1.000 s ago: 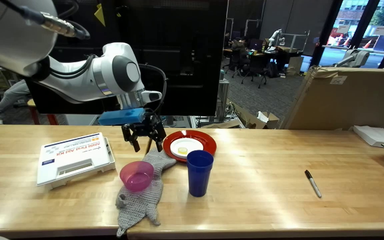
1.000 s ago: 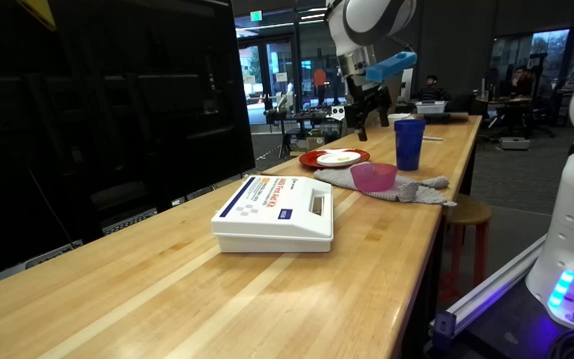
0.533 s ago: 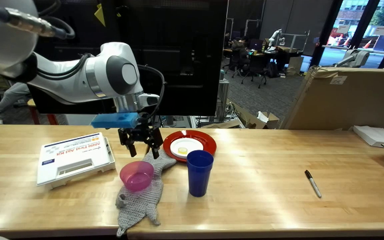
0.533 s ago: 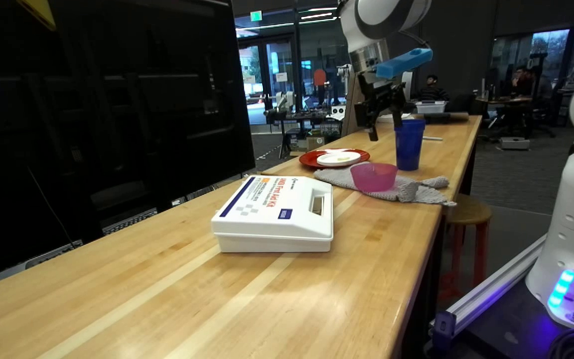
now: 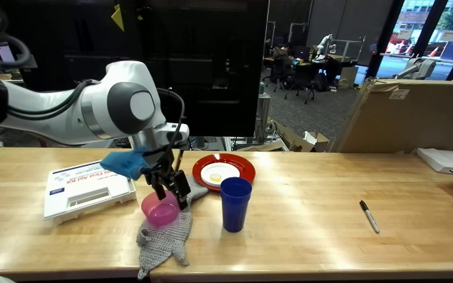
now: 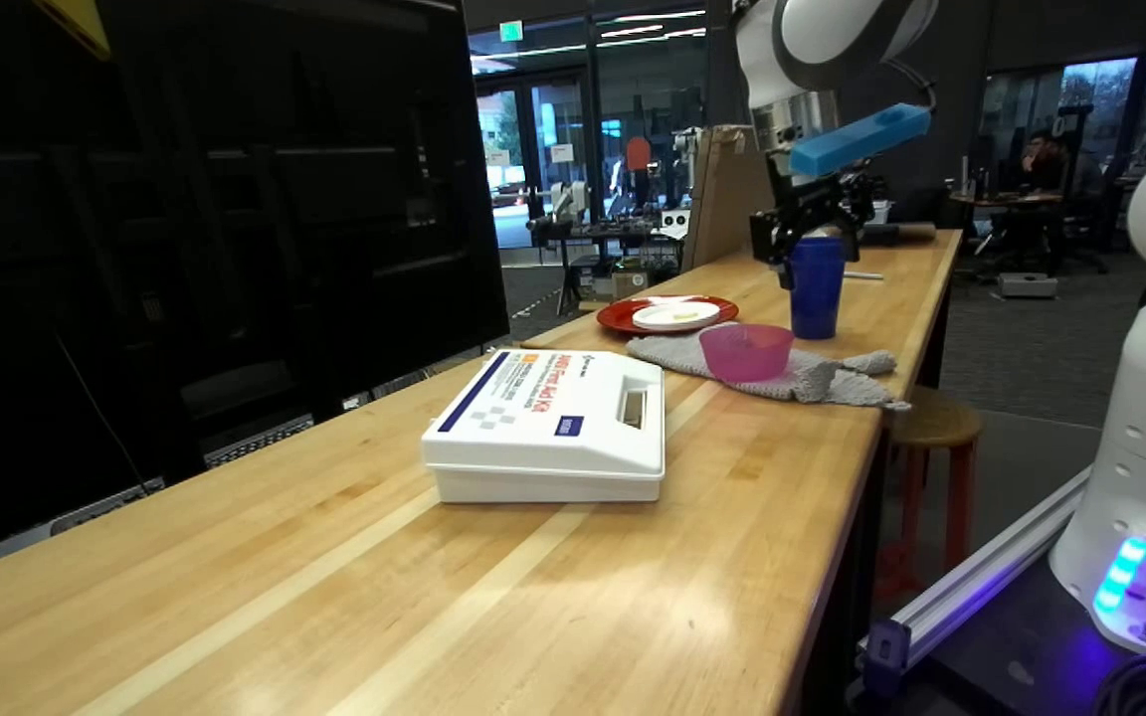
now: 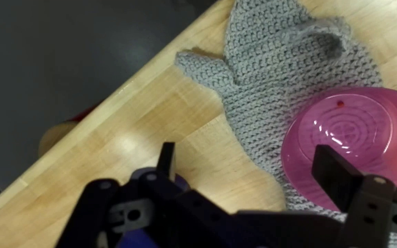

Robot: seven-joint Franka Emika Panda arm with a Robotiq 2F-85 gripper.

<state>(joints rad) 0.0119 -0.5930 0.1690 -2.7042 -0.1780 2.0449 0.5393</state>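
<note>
"Reading near to far, how do the jaws stand?"

"Spread wide, slanted, above and close by the pink bowl point(image 7: 352, 125). In the wrist view they partly hide it. Contact: none."

"Bowl's position?"

"Upright, resting on the grey knitted cloth point(image 7: 264, 103), which lies on the wooden surface point(image 5: 309, 236), one end reaching its edge."

"Next out?"

"Blue cup point(image 5: 235, 207), upright, beside the cloth but apart from it. Red plate point(image 5: 247, 171) by the cloth's other end; smaller white plate point(image 5: 225, 170) sits in it."

"And across from the cup?"

"White first aid kit point(image 6: 543, 428), lying flat, label up."

"Farther?"

"Black-capped marker point(image 5: 369, 217), lying well apart from the cup. Beyond it I see a large cardboard piece point(image 5: 415, 118), standing upright."
</note>
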